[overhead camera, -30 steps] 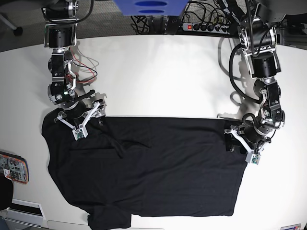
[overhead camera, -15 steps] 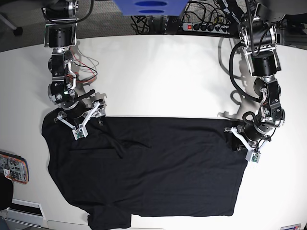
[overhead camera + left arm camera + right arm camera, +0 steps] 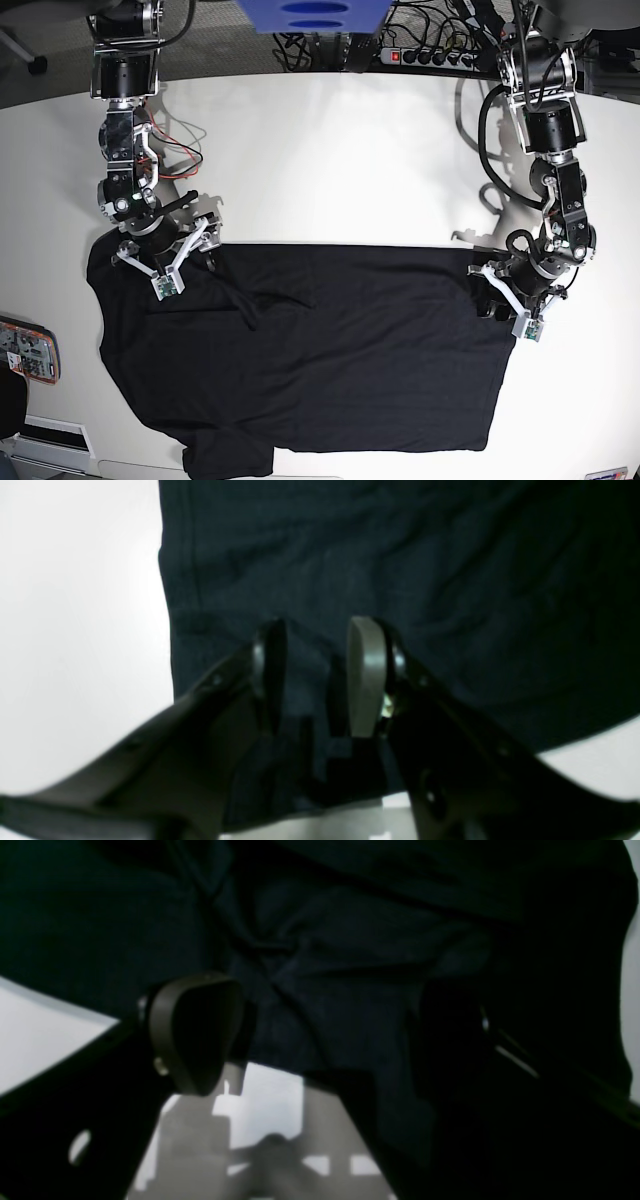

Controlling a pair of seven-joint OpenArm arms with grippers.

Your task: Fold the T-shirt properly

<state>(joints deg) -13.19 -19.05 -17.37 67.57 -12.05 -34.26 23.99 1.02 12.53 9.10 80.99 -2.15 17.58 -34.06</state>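
In the left wrist view the left tool (image 3: 320, 630) stands over the T-shirt (image 3: 450, 580), just inside its hemmed side edge, with bare white surface (image 3: 75, 605) off to one side of it. Its two fingers are a narrow gap apart and a dark shape sits between them; I cannot tell whether that is pinched cloth or only shadow, so its grip stays undecided. In the right wrist view the right tool (image 3: 325, 1030) is spread wide, one finger over the cloth edge and the other deep in shadow, with wrinkled T-shirt (image 3: 350, 915) lying in the gap and ahead of it, and pale surface (image 3: 40, 1030) behind the nearer finger; nothing is clamped. In the base view the T-shirt (image 3: 330, 360) lies spread flat on the surface (image 3: 330, 160), its upper edge running from the right tool (image 3: 165, 262) across to the left tool (image 3: 505, 300), each set at one end of that edge. Against the pictures of a second ago, both tools have shifted only slightly at those ends, and the cloth's outline is unchanged, so no fold looks begun; I judge both are settling for a grasp. Counted: one T-shirt, two arms, two tools, one small coloured card (image 3: 25, 352) well apart from the right tool at the surface's rim.
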